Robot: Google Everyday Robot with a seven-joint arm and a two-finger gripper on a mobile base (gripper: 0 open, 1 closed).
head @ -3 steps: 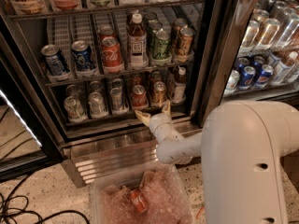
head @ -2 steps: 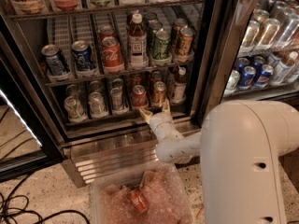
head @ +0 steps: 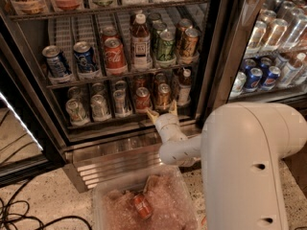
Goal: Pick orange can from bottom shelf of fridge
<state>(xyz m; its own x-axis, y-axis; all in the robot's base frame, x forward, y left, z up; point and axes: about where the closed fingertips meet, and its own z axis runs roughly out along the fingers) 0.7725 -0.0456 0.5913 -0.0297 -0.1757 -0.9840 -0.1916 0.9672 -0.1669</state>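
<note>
The orange can (head: 163, 96) stands upright at the front of the bottom shelf (head: 115, 122) of the fridge (head: 213, 56), between a redder can (head: 142, 99) and a brown bottle with a white cap (head: 183, 86). My gripper (head: 162, 111) is open and empty. It sits just in front of the shelf's front rail, right below the orange can, with its two fingertips pointing up at the can's base. One fingertip (head: 152, 114) is to the can's left and the other to its right. The gripper does not touch the can.
Several silver and green cans (head: 100, 107) fill the shelf's left lanes. The rack above holds blue cans (head: 85, 56), a red can (head: 114, 55), a bottle and green cans. A clear tub of ice (head: 144, 202) with a red can sits on the floor below. The glass door (head: 280, 42) stands open at left.
My gripper has moved a little to the right and closer to the shelf, so its fingers now frame the base of the orange can. The cans have not moved.
</note>
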